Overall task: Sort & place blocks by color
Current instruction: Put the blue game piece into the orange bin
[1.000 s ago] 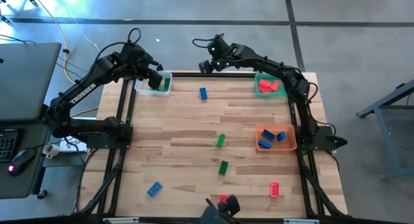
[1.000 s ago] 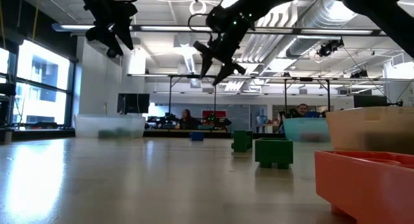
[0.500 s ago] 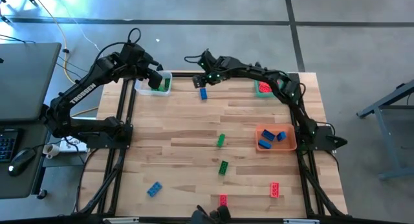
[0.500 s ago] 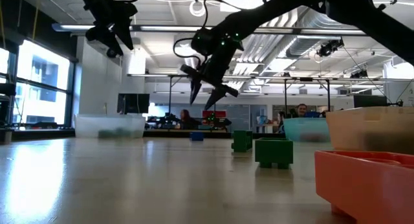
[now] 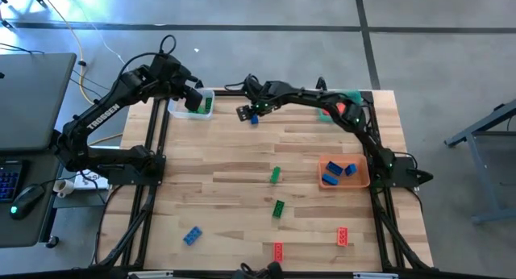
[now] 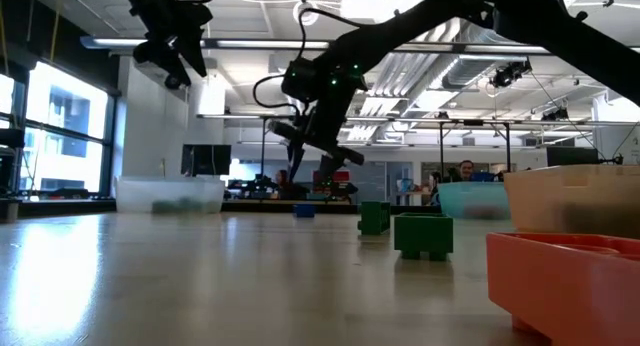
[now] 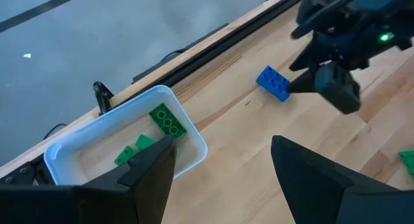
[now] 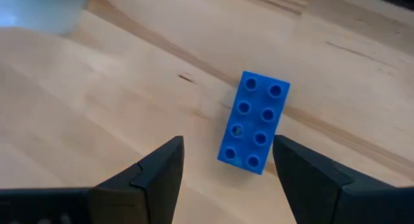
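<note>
A blue block lies flat on the wooden table, studs up, near the far edge. My right gripper hangs open just above it, tipped steeply down, and touches nothing; it also shows in the high view and the low view. My left gripper waits open above the clear tray at the far left, which holds green blocks. Green blocks, a blue one and red ones lie scattered on the table.
An orange tray at the right holds blue blocks. A teal tray at the far right holds red blocks and is partly hidden by my right arm. Black frame rails run along the table's left and right sides.
My right gripper has come down from high over the table's far edge toward the blue block, shifting a little toward the left and tipping further downward. Its fingers have stayed open.
</note>
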Action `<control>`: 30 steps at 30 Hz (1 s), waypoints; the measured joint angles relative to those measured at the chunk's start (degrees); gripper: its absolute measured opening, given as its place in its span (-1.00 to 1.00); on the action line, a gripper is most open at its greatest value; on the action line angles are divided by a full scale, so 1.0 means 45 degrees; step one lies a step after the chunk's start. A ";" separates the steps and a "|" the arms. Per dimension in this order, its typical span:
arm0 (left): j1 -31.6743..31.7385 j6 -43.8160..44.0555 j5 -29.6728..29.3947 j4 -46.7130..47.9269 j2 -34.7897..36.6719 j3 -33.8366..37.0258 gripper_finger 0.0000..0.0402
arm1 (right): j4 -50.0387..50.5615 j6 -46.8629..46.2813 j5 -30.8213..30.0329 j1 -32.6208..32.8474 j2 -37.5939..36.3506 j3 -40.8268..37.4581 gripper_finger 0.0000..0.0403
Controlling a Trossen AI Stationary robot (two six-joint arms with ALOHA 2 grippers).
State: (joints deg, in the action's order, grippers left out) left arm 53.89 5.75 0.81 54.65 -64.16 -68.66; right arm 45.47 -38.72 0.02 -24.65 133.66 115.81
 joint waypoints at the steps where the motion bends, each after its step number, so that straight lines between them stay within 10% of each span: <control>1: -0.0010 -0.0003 0.0007 0.0002 0.0000 0.0000 0.19 | 0.0076 0.0010 -0.0055 0.0001 0.0042 0.0000 0.12; 30: -0.0092 -0.0430 0.0007 0.0000 0.0000 0.0000 0.19 | 0.0183 -0.0315 0.0403 -0.0384 0.0585 0.0000 0.12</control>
State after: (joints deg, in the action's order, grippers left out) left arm 53.47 3.81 0.84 54.65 -64.16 -68.66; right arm 46.29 -40.14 1.83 -26.38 136.29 115.81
